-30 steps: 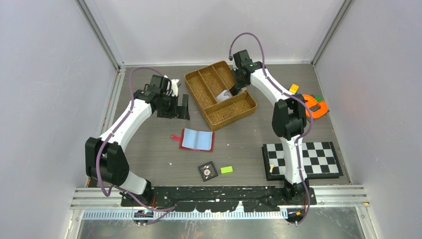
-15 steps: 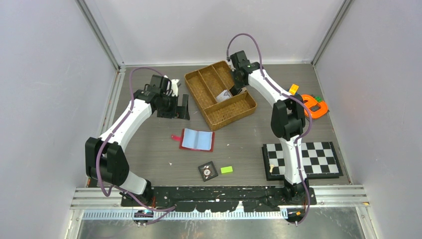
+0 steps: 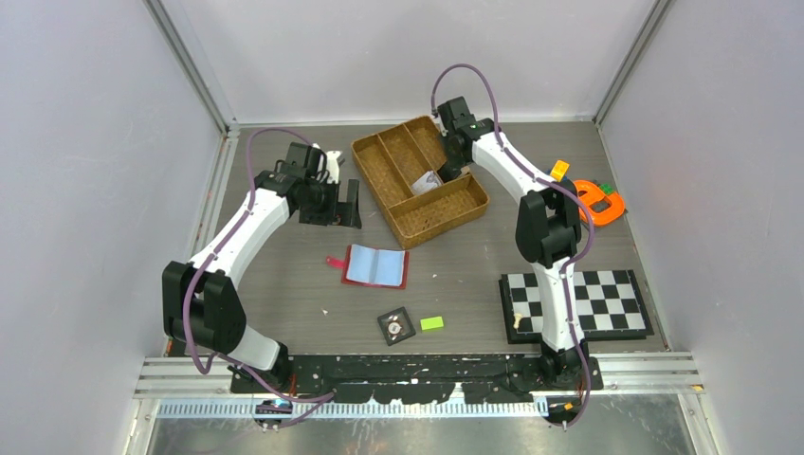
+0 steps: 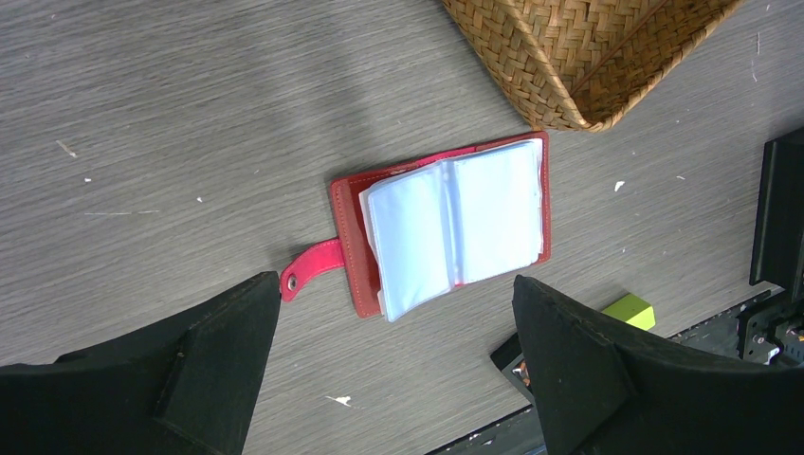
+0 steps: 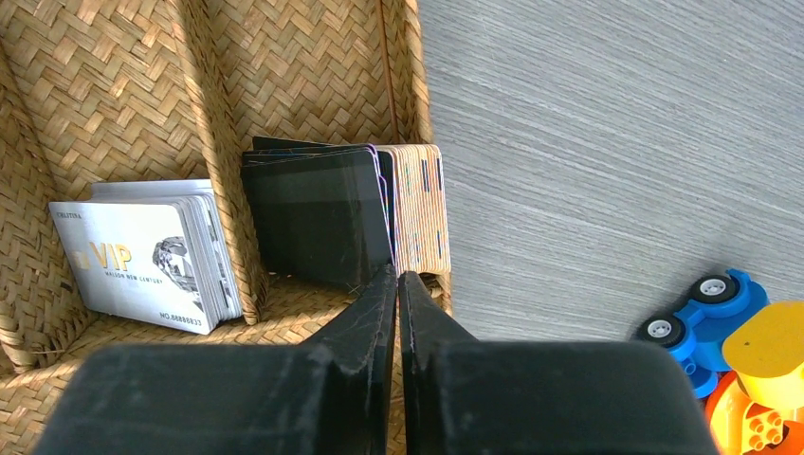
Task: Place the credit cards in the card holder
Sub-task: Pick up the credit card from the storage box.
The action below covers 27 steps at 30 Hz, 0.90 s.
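Silver credit cards marked "VIP", stacked in woven tray.

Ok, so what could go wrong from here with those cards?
The right arm's fingers, almost closed, sit at a packed stack of dark cards beside the striped tan edges of more cards: they may pinch several or none. Those cards stand against the woven brown tray's wall, which the tips could snag. The red folding wallet lies open and unheld, the left arm's open fingers above it: it may slide.
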Each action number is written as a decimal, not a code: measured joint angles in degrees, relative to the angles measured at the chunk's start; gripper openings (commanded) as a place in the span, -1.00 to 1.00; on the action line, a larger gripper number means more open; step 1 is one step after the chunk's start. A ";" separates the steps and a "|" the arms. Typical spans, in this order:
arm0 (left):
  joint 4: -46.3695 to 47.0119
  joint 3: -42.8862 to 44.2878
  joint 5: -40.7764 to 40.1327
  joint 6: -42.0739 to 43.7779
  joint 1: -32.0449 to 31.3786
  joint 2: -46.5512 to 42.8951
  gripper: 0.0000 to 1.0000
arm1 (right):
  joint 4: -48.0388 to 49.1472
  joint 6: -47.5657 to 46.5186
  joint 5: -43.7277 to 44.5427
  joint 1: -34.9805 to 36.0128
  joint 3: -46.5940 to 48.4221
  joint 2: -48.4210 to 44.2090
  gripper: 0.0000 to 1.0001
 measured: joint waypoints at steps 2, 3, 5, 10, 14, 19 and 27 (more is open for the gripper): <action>0.00 0.00 0.02 0.00 0.00 0.00 0.90 | 0.00 -0.17 0.28 0.07 0.00 0.00 -0.79; 0.00 0.00 0.02 0.00 0.00 0.00 0.90 | 0.00 -0.28 0.39 0.13 0.00 0.00 -0.79; 0.00 0.00 0.04 0.00 0.00 0.00 0.90 | -0.02 -0.44 0.48 0.20 0.00 0.00 -0.79; 0.00 0.00 0.33 0.00 0.00 0.00 0.90 | -0.35 -0.72 0.50 0.28 0.09 0.02 -0.57; -0.02 0.00 0.37 0.00 0.00 0.00 0.90 | -0.72 -0.83 0.52 0.28 0.87 0.44 -0.29; -0.02 0.00 0.39 0.00 0.00 0.00 0.90 | -1.07 -0.96 0.50 0.28 2.49 2.08 -0.19; -0.09 0.00 0.39 0.02 0.00 0.00 0.90 | -1.77 -0.96 0.31 0.28 3.63 4.52 -0.28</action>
